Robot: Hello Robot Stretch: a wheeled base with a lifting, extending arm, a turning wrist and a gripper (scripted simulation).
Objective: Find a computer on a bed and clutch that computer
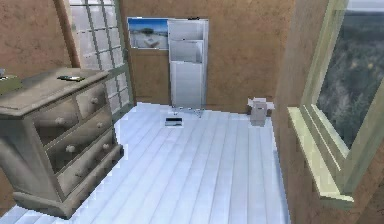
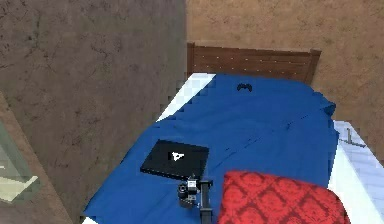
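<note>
Computer: a flat black square computer point(image 2: 175, 160), lid down with a pale mark on top, lies on the bed near the bed's left edge in the arm side view, at the end far from the headboard.
Bed: a blue cloth bedcover point(image 2: 255, 125) is spread below a dark wooden headboard point(image 2: 255, 62); a small dark thing point(image 2: 244, 90) lies on the cover near the headboard.
Cushion: a red patterned cushion point(image 2: 280, 197) lies on the cover just right of the arm.
Arm: a dark square bar point(image 2: 208, 203) rises from the bottom edge.
Gripper: the dark two-finger gripper point(image 2: 186, 190) stands just beside the computer's near corner. Contact, finger state and whether it holds anything cannot be told.
Forward view: a grey-brown wooden dresser point(image 1: 60, 125) stands at the left on a pale plank floor point(image 1: 210, 170). A tall white panel point(image 1: 187, 65) and a framed picture point(image 1: 148, 35) are at the far wall.
</note>
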